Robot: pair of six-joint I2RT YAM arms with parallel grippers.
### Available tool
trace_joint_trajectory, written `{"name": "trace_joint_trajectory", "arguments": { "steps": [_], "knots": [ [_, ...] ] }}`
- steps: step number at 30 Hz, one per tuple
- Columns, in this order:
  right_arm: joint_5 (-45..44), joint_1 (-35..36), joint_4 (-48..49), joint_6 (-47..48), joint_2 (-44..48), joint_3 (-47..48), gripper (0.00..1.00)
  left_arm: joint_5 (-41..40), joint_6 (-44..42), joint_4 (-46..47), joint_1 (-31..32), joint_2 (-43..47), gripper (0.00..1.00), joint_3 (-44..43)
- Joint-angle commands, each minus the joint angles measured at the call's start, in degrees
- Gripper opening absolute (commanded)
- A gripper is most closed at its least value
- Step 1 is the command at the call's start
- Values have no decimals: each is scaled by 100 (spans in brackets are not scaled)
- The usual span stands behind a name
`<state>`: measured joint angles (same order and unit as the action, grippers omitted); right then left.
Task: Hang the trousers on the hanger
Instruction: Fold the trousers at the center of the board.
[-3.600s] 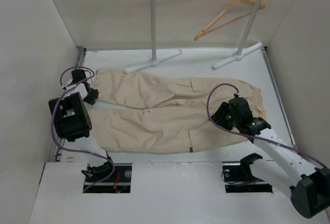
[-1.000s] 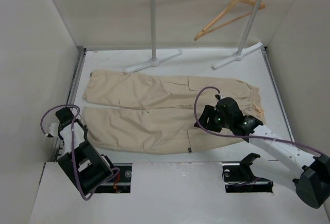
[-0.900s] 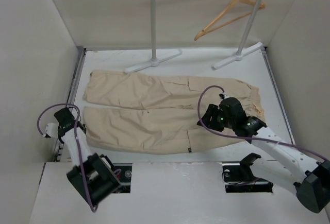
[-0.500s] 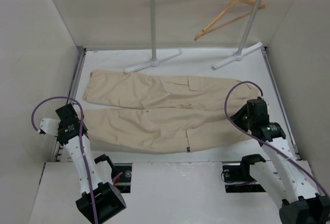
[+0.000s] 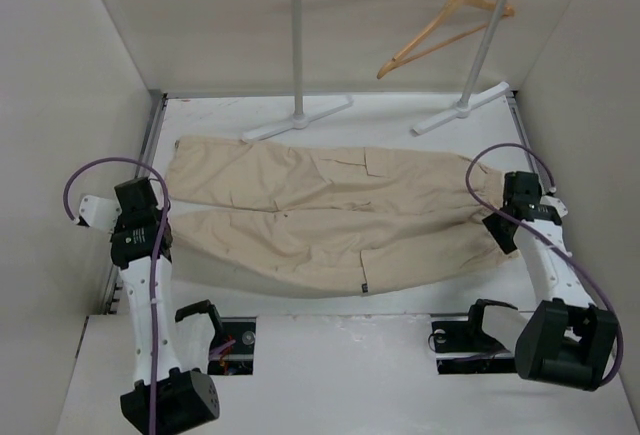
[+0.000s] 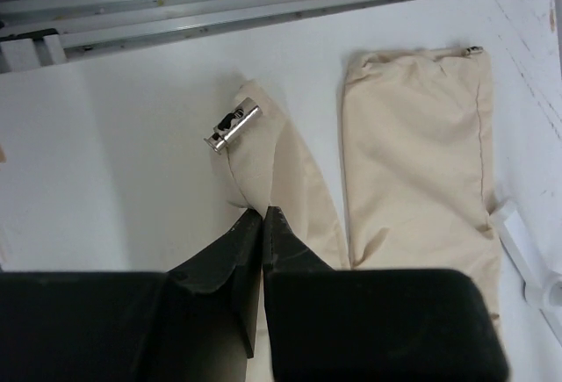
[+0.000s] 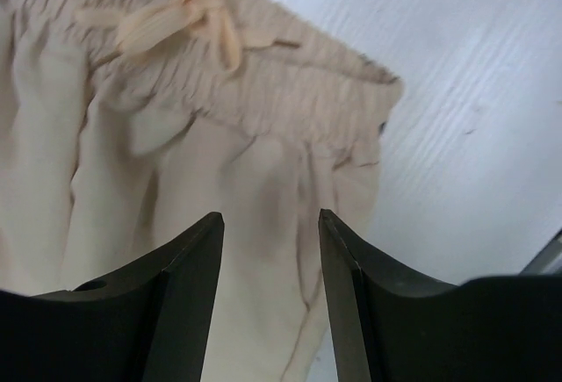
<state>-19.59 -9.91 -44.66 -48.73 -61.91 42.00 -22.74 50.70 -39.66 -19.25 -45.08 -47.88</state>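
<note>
White table (image 5: 400, 120) between beige walls (image 5: 60, 75) bears trousers (image 5: 300, 235); left gripper (image 6: 262, 215) pinches them, right gripper (image 7: 270, 219) gapes

rack (image 5: 297, 45) uprights and feet bar the table's (image 5: 390, 115) far edge; hanger (image 5: 445, 30) hangs in the gap between; walls (image 5: 70, 105) flank both sides.

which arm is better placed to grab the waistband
Right. The right tool is open over the gathered waistband of the trousers; the left tool is shut on a leg cuff at the other end.
</note>
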Motion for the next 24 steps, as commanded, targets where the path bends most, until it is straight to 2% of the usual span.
{"name": "trace_joint_trajectory", "arguments": {
  "steps": [1, 4, 8, 9, 18, 20, 21, 24],
  "knots": [
    [-606, -383, -183, -102, 161, -77, 53, -11, 247, 301, 118, -62, 2, -117],
    [-607, -647, -218, -40, 267, -349, 52, 129, 300, 389, 180, -19, 2, -3],
    [-310, -648, -113, -215, 154, -490, 50, 253, 362, 424, 337, 52, 3, 129],
    [-186, -666, -34, -233, 57, -543, 46, 261, 388, 441, 381, 61, 3, 156],
    [632, -666, 730, -417, -822, -710, 51, 270, 415, 582, 505, -27, 3, 437],
    [694, -657, 862, -523, -893, -833, 41, 270, 415, 591, 461, -10, 3, 507],
    [659, -657, 863, -567, -858, -842, 40, 270, 406, 582, 452, 17, 3, 525],
    [633, -666, 767, -533, -525, -816, 18, 218, 380, 556, 382, 52, 3, 490]
  ]
}}
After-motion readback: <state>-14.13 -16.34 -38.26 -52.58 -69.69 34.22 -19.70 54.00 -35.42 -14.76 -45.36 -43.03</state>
